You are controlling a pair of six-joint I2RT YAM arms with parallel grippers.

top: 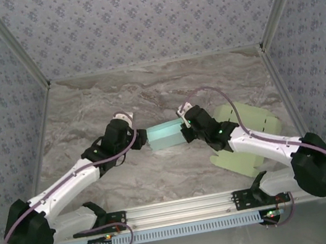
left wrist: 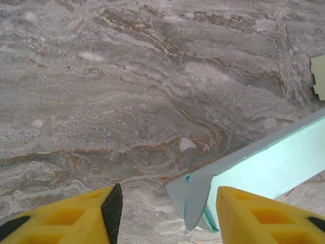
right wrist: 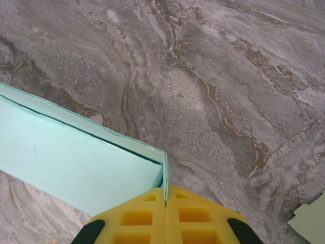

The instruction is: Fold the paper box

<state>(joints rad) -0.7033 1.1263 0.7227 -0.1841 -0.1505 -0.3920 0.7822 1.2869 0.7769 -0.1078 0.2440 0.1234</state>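
Yellow fingers of the right end effector (right wrist: 166, 195) are pinched shut on the paper box (top: 165, 136) end wall. Both arms reach inward over the table (top: 146, 93). At the box's opposite end, a flap lies between the parted fingers of the left end effector (left wrist: 167, 208).

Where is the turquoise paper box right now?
In the top view the paper box is held up above the middle of the table, the left gripper at its left end, the right gripper pinching its right wall.
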